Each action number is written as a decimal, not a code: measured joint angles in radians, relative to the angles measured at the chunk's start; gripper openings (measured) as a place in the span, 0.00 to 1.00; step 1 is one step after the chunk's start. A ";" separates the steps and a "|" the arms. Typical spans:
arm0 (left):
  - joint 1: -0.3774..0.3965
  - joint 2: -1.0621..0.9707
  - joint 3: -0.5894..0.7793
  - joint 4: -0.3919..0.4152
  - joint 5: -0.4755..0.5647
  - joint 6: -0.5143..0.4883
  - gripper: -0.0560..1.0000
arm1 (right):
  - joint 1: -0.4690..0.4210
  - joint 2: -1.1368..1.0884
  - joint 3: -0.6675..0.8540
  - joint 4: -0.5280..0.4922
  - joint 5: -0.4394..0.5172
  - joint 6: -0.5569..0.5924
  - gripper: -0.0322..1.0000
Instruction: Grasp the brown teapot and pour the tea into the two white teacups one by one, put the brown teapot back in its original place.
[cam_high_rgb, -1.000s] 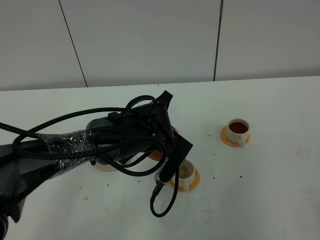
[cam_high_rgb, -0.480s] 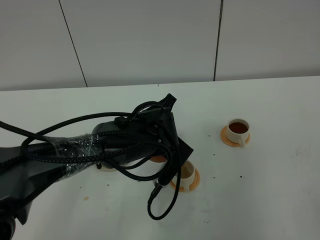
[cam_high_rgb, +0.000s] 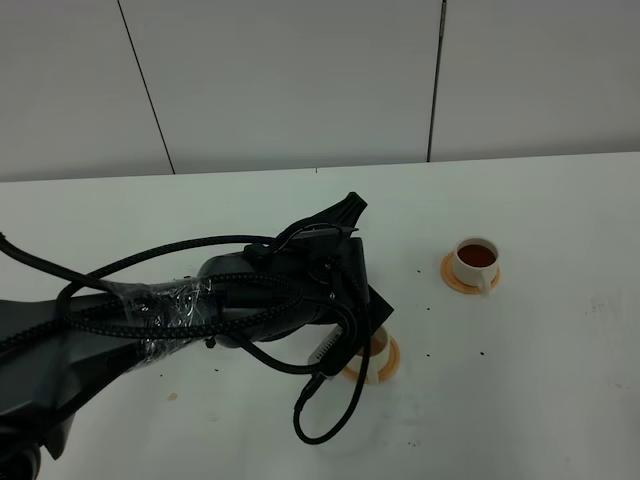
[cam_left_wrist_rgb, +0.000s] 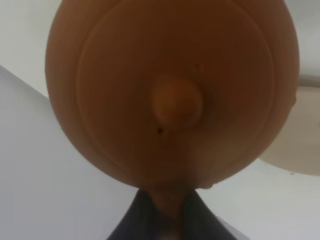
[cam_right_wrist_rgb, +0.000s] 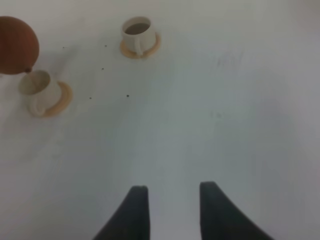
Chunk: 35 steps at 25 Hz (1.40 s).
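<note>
Over the near cup (cam_right_wrist_rgb: 35, 87), the left claw (cam_left_wrist_rgb: 167, 212) grips the brown teapot (cam_left_wrist_rgb: 170, 95) by its handle, spout just above the rim. The far cup (cam_high_rgb: 477, 256) already holds tea, so this pour and the teapot's return are left. The right claw (cam_right_wrist_rgb: 172, 210) hangs open and empty.

Black arm (cam_high_rgb: 300, 285), looping braided black cables (cam_high_rgb: 95, 315), clear plastic wrap (cam_high_rgb: 165, 300)
</note>
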 joint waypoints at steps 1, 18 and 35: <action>0.000 0.000 0.000 0.000 0.000 0.005 0.22 | 0.000 0.000 0.000 0.000 0.000 0.000 0.27; -0.002 0.000 0.000 0.021 0.020 0.085 0.22 | 0.000 0.000 0.000 0.000 0.000 0.000 0.27; -0.011 0.000 0.000 0.052 0.019 0.091 0.22 | 0.000 0.000 0.000 0.000 0.000 0.000 0.27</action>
